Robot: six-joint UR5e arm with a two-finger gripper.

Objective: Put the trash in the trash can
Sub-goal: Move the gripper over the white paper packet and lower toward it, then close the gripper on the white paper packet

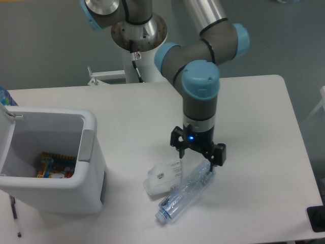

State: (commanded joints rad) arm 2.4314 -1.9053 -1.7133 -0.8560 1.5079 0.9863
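Observation:
A clear bluish plastic bottle lies on its side on the white table, cap end toward the front left. A flat white packet with a small label rests against the bottle's left side. My gripper hangs open well above the bottle's upper end and the packet's right corner, holding nothing. The white trash can stands at the left, open at the top, with colourful wrappers on its floor.
The robot's base column rises at the back of the table. A thin dark rod lies by the front left edge. A black object sits at the front right corner.

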